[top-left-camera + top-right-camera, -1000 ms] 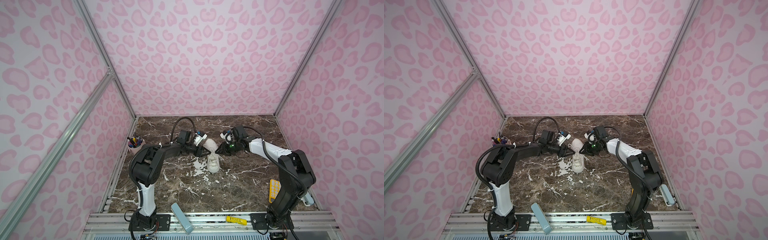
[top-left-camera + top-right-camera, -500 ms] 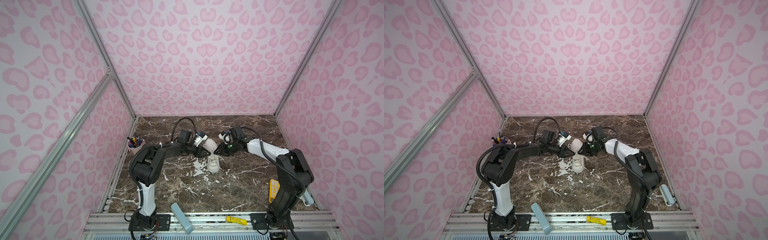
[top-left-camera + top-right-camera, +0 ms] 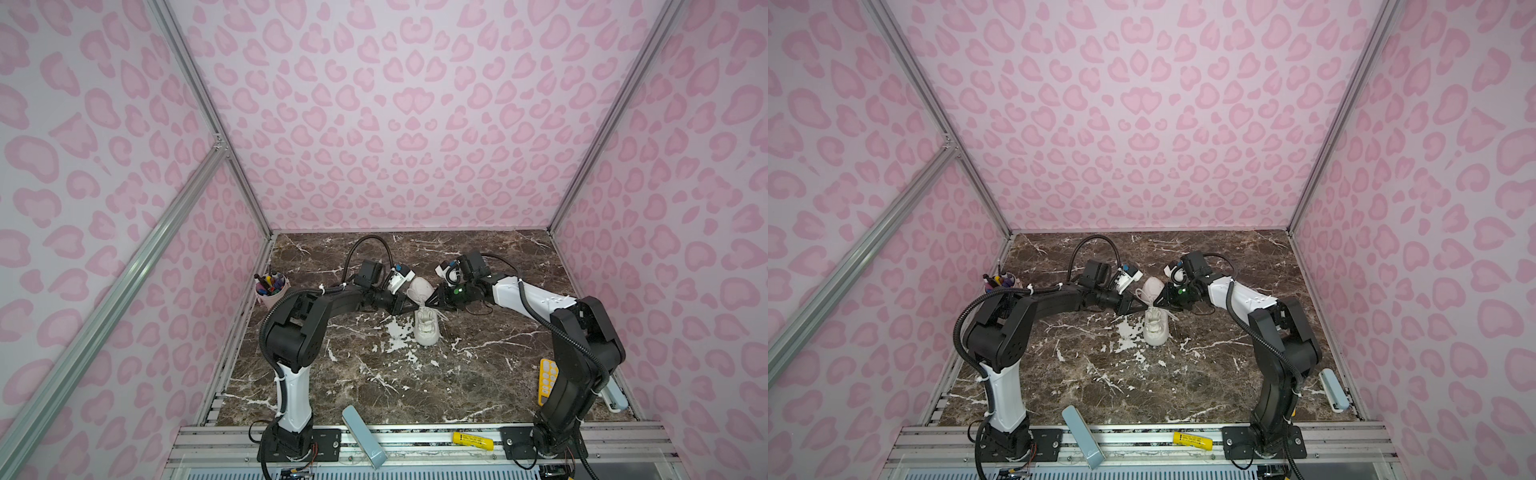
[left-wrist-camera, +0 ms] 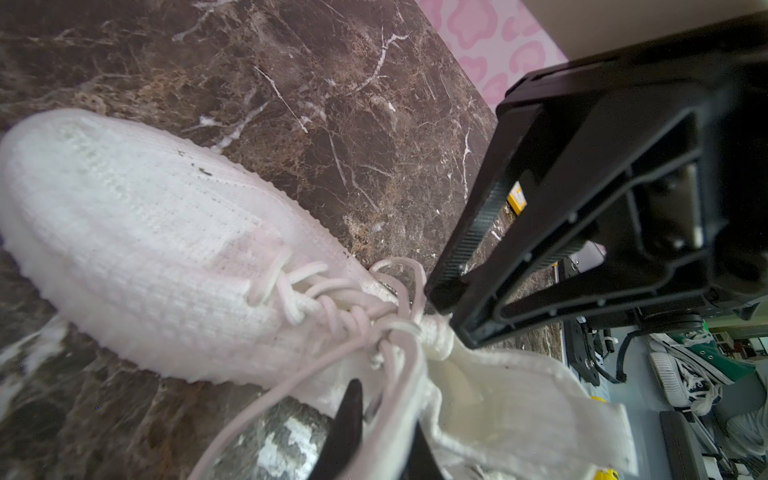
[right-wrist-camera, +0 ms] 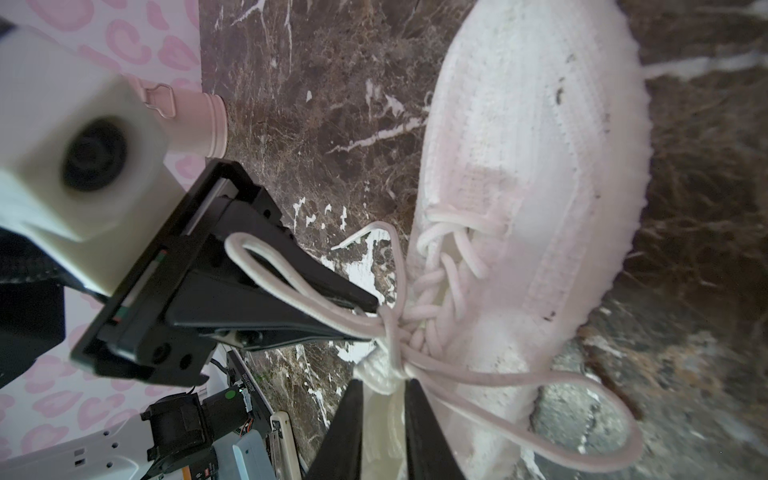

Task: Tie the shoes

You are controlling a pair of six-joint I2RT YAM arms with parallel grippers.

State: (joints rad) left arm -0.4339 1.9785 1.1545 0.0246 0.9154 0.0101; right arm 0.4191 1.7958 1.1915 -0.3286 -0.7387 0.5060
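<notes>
The white sneaker (image 3: 426,332) lies on the marbled table (image 3: 374,386) in the lower middle of both top views, its toe toward the top edge. The two arms meet over its lacing. In the right wrist view the right pincer (image 5: 386,395) is clamped on the tongue (image 5: 384,419). The left pincer (image 4: 382,399) has its fingers drawn nearly together on the laces (image 4: 291,374), and a loop is draped over it.

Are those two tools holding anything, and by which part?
The right tool pinches the sneaker by its tongue tip; the left tool looks closed on a lace loop beside the knot.
</notes>
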